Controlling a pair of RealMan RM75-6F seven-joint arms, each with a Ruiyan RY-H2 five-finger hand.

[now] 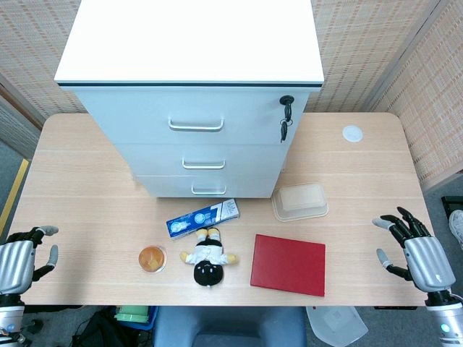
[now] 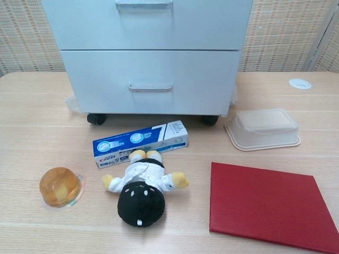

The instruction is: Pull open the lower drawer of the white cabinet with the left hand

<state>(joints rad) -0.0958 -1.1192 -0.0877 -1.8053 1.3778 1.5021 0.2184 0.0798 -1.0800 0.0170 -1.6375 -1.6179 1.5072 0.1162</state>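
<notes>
The white cabinet (image 1: 199, 94) sits at the back middle of the table (image 1: 72, 188), and it's on little black wheels you can see from the chest view. Its lower drawer (image 2: 151, 82) is pushed all the way in, flush with the front, with the handle (image 2: 150, 88) untouched. A key (image 1: 286, 116) hangs from the lock at the top right of the cabinet front. The left hand (image 1: 22, 260) is way down at the near left edge of the table, well apart from the cabinet, holding nothing with its fingers spread apart. The right hand (image 1: 416, 249) mirrors it at the near right edge, also empty with fingers apart. Neither hand shows up in the chest view. In front of the cabinet there's a blue and white toothpaste box (image 2: 140, 143) lying flat, and just beside it, touching or nearly so, a small doll (image 2: 143, 188) with a black head lying on the table. Left of the doll is a little jelly cup (image 2: 59, 186) with orange stuff in it. To the right there's a red book (image 2: 267, 203) lying flat, and behind that a beige plastic food container (image 2: 263, 128) turned upside down. A small white round cap (image 1: 352, 133) sits in the table surface at the far right.
</notes>
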